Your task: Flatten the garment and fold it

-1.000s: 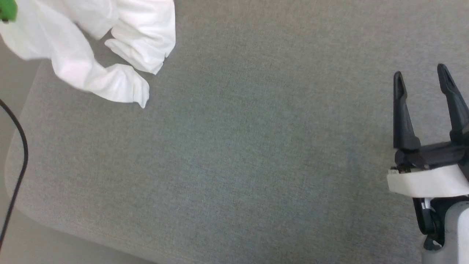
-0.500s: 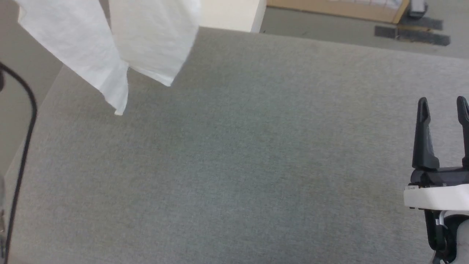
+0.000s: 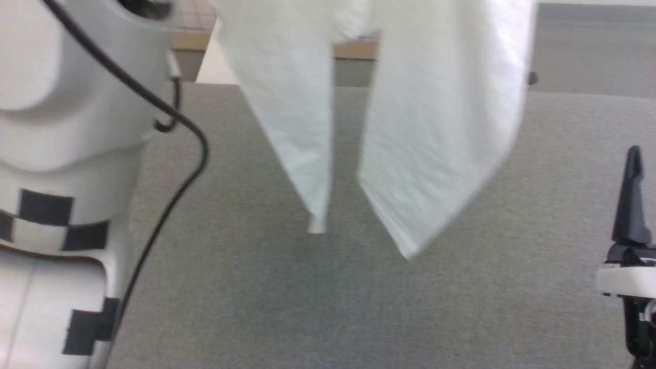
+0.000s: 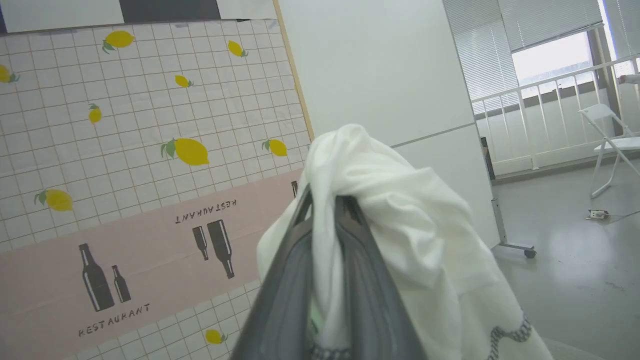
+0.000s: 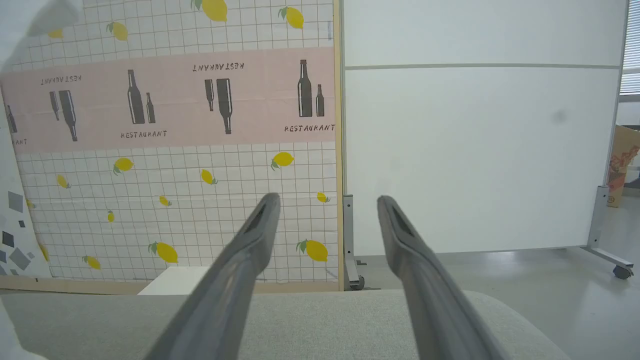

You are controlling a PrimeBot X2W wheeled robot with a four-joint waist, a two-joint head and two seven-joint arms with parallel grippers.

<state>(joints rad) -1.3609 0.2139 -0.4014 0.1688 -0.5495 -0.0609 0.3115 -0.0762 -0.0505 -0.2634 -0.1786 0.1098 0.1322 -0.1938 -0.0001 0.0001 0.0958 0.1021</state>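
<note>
The garment [image 3: 420, 143], a white shirt, hangs in the air above the grey table [image 3: 256, 307], two loose parts drooping to just over its surface. In the left wrist view my left gripper [image 4: 325, 197] is shut on a bunched fold of the garment [image 4: 400, 210], and a dark zigzag seam [image 4: 505, 335] shows at the lower right. My right gripper [image 3: 647, 164] is held well above the table's right side, apart from the cloth. Its fingers [image 5: 250, 250] are open with nothing between them.
My pale left arm [image 3: 61, 154] with black squares and a black cable [image 3: 179, 133] fills the left of the head view. A white box [image 3: 215, 72] stands beyond the table's far edge. Past it are a lemon-print wall panel [image 5: 175, 175] and a white partition [image 5: 475, 150].
The head camera has tilted up. The garment has been lifted off the table's far left and now hangs higher and nearer the middle. The right gripper stays open.
</note>
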